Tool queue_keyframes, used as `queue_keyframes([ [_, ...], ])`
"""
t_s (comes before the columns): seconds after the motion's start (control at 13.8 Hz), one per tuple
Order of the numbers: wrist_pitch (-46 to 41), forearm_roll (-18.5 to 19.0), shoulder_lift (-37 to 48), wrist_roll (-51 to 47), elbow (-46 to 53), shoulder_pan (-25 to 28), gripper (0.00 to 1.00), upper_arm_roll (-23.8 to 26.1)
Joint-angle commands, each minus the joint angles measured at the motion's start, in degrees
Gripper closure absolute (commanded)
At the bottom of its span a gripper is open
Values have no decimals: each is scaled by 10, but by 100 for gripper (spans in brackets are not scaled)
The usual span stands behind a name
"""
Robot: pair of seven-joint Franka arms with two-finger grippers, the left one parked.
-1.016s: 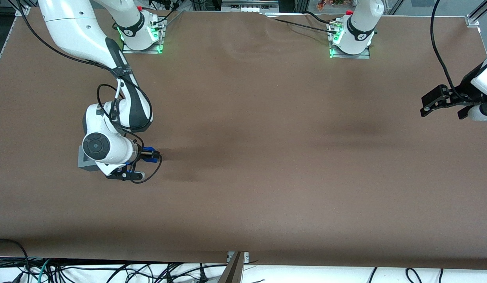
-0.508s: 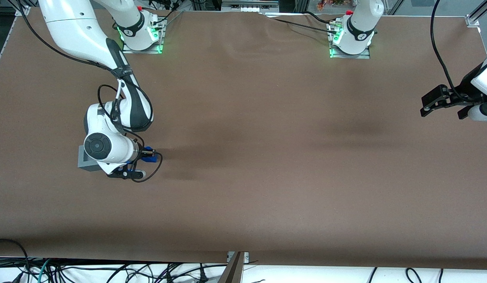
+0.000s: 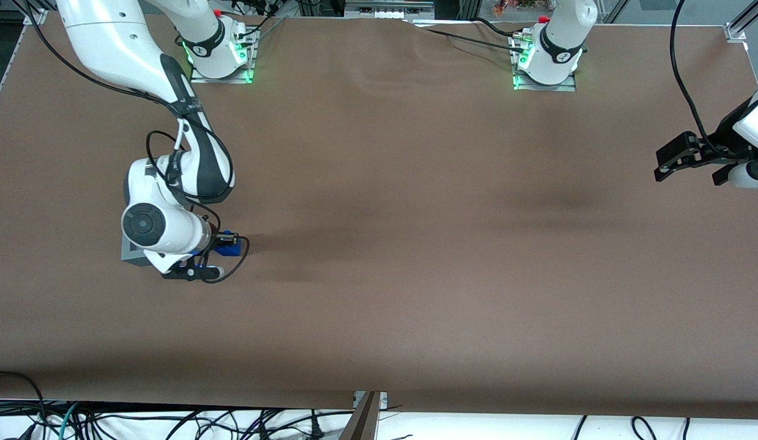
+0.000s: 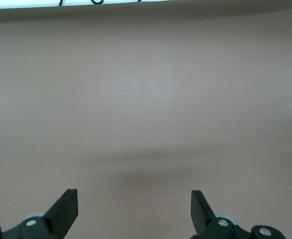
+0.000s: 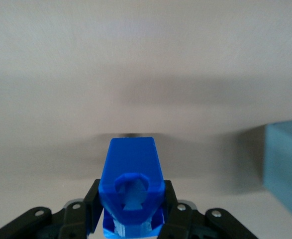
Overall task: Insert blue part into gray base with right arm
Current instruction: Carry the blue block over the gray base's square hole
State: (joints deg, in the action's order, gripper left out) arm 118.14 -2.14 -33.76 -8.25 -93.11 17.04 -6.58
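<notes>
My right arm's gripper (image 3: 223, 243) is shut on the blue part (image 3: 229, 244) and holds it above the table beside the gray base (image 3: 130, 252). In the right wrist view the blue part (image 5: 132, 186) sits clamped between the two black fingers (image 5: 92, 201), lifted off the brown surface, and the gray base (image 5: 286, 169) shows as a pale block off to one side. In the front view the white wrist covers most of the gray base; only its edge toward the working arm's end of the table shows. The recess in its top is hidden.
The brown table cover (image 3: 415, 244) stretches wide toward the parked arm's end. The two arm mounts (image 3: 223, 58) with green lights stand farthest from the front camera. Cables (image 3: 171, 421) lie along the table's near edge.
The right arm's gripper has closed on the blue part. The base has not moved.
</notes>
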Motion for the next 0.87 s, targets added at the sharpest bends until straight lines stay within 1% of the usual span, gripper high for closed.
queue_keyframes([
  [0.0,-55,-6,22,66,41,-25,62,-8],
  [0.15,-69,-1,39,116,48,-34,62,-29],
  [0.36,-96,-7,50,207,47,-34,62,-82],
  [0.58,-110,-8,56,266,42,-35,62,-117],
  [0.8,-99,-8,48,312,37,-61,62,-124],
])
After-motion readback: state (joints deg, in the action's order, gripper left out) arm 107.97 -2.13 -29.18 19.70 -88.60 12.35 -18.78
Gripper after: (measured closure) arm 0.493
